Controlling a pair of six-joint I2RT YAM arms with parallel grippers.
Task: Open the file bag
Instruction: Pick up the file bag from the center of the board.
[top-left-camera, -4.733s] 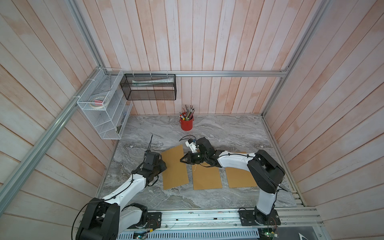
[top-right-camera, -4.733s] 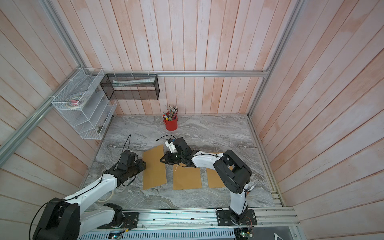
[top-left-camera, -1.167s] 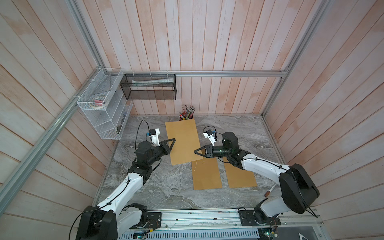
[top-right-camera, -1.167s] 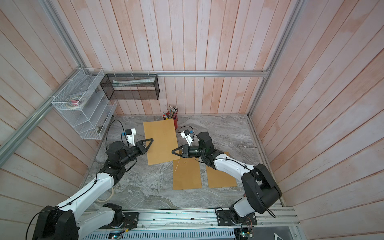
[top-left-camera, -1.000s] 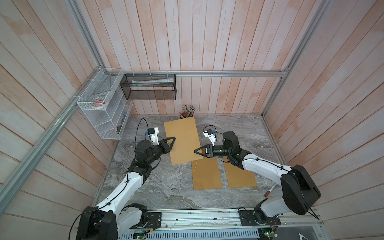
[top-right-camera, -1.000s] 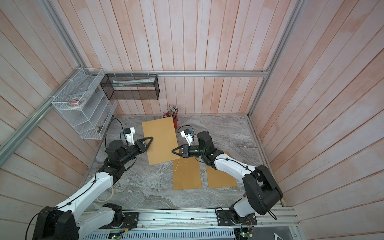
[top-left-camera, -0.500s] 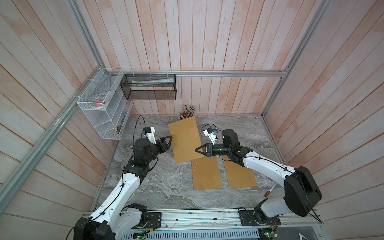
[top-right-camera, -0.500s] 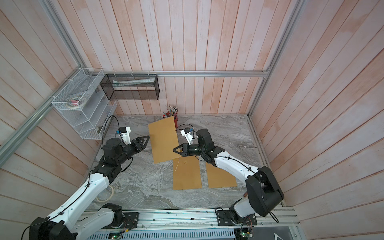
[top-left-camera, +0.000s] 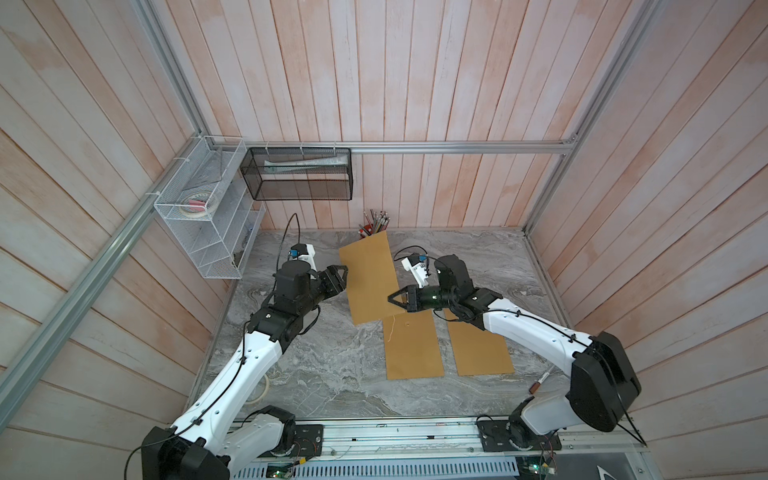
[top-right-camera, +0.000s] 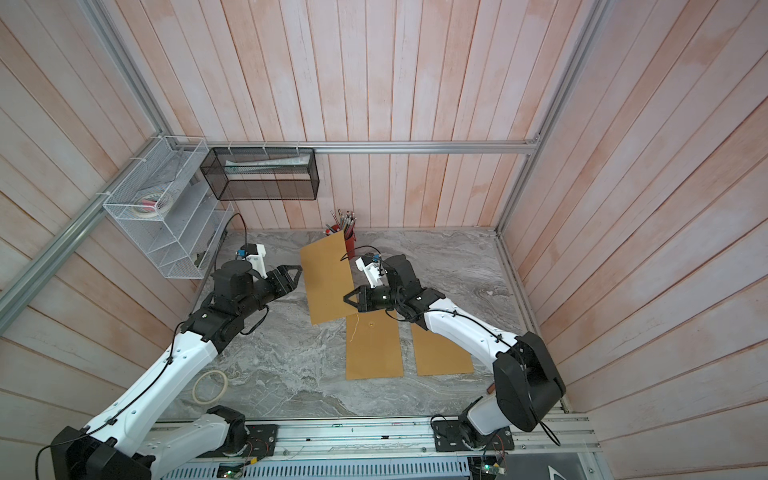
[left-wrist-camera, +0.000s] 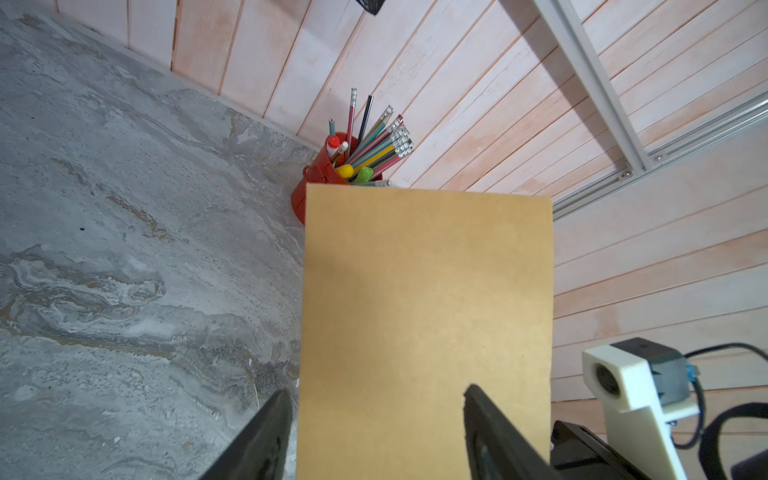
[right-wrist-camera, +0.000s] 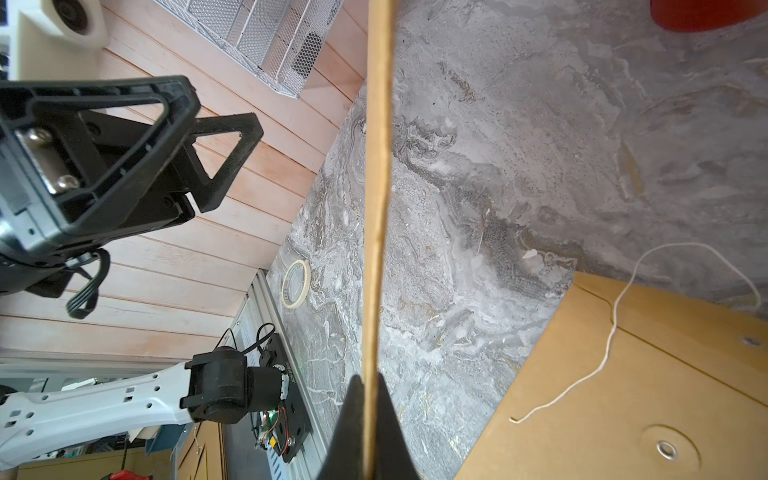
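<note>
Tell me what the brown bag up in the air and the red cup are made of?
The bag looks like stiff brown kraft paper or thin card: it is matte, stays flat while held up, and is very thin seen edge-on. The cup seems to be plastic, though it could be painted metal or pottery: it is smooth and the same red all over.

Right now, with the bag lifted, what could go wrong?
1. Only the right gripper pinches the lifted file bag, at one edge; it may sag, swing or slip.
2. The left gripper stands open beside the opposite edge; closing in could push the bag away.
3. The pen cup stands behind the bag; a swing might topple it.
</note>
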